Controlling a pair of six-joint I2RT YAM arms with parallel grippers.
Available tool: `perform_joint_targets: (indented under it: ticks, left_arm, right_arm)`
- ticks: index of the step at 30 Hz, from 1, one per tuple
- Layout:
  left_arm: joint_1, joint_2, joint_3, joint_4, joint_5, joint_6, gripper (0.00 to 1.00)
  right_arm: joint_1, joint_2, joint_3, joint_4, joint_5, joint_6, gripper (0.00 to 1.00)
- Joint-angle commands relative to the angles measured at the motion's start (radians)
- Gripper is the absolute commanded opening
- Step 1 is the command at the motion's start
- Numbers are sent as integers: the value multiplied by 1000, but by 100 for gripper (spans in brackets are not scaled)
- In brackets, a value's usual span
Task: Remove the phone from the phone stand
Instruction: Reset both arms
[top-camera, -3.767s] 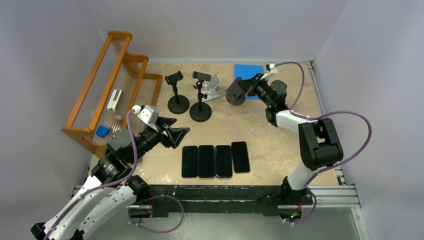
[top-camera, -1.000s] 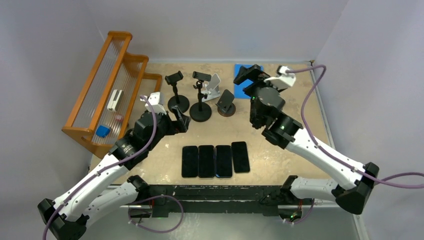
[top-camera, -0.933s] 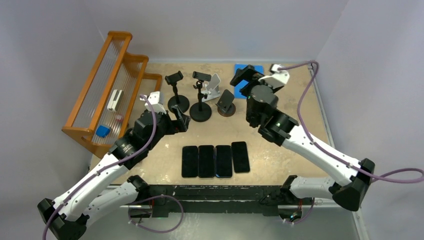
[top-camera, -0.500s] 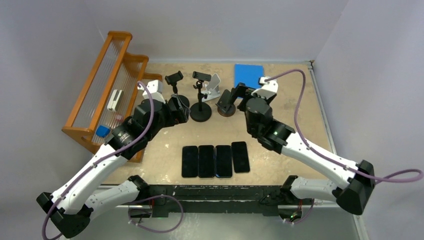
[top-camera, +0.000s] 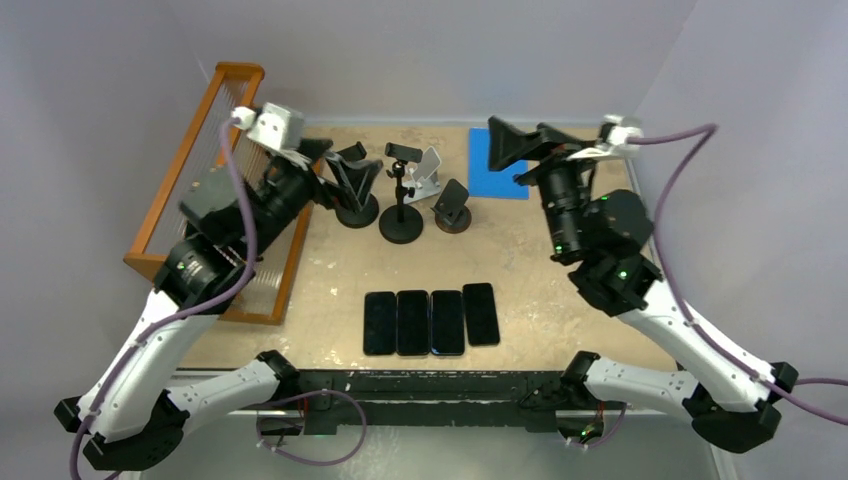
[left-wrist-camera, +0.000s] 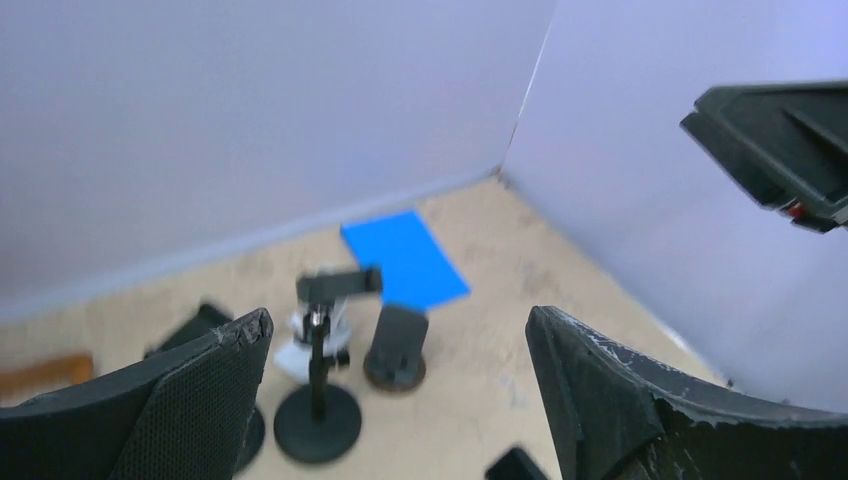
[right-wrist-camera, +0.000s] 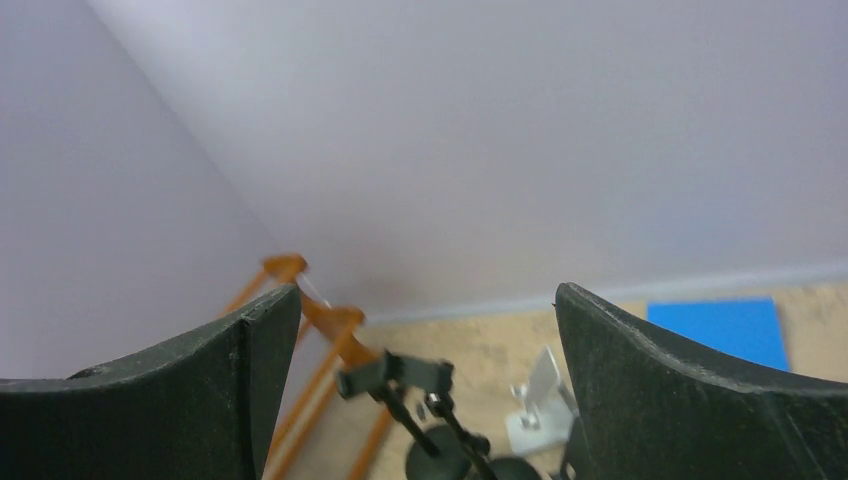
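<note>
Both claws gape wide, empty, held high: left gripper (left-wrist-camera: 397, 320), right gripper (right-wrist-camera: 427, 292).

Count: four phones (top-camera: 430, 322) lie flat, side by side, at 6 o'clock. Four stands at 12: two clamp poles (top-camera: 400, 205), one white bracket (top-camera: 430, 172), one round-base stand (top-camera: 452, 208).

You'll find no phone clearly seated. The dark slab on the round-base stand is ambiguous.

Judged stiff, slick and crack-prone, so pinch the long edges.
</note>
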Motion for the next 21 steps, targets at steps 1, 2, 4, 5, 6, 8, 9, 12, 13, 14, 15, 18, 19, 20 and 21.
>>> perform_joint_targets:
  ticks: [1, 2, 4, 5, 6, 8, 9, 12, 13, 14, 15, 18, 19, 20, 21]
  left_arm:
    - [2, 26, 158, 89, 70, 122, 97]
    - [2, 25, 172, 97, 64, 122, 97]
    - [2, 22, 186, 116, 44, 119, 97]
    - [1, 22, 186, 119, 29, 113, 97]
    - [1, 22, 183, 119, 6, 102, 97]
    - [2, 27, 177, 94, -34, 65, 98]
    - [2, 29, 174, 63, -52, 40, 98]
    - [1, 29, 148, -12, -84, -30, 98]
    - [2, 26, 134, -33, -85, -47, 98]
    - [2, 20, 120, -52, -87, -67, 98]
    - [2, 12, 103, -69, -86, -82, 98]
    - [2, -23, 48, -92, -80, -101, 100]
    - [2, -37, 32, -98, -79, -108, 100]
    - [2, -49, 18, -103, -80, -110, 100]
    - [2, -61, 7, -110, -80, -111, 100]
  right_arm:
    - [26, -12, 149, 35, 9, -134, 99]
    - [45, 9, 177, 30, 69, -162, 99]
    - [105, 59, 213, 55, 230, -237, 99]
    - [128, 83, 213, 85, 304, -295, 99]
    - [138, 103, 215, 103, 364, -307, 99]
    - [139, 123, 205, 90, 404, -278, 99]
    - [139, 116, 185, 78, 372, -248, 99]
    - [135, 57, 94, 48, 214, -149, 99]
    - [135, 35, 55, 60, 175, -135, 99]
    - [135, 17, 19, 71, 136, -126, 99]
    - [135, 3, -14, 80, 109, -116, 99]
    - [135, -24, -85, 60, 63, -80, 99]
    - [135, -29, -109, 49, 59, -69, 99]
    - [135, -37, -120, 37, 62, -54, 99]
    - [135, -46, -138, 28, 67, -42, 99]
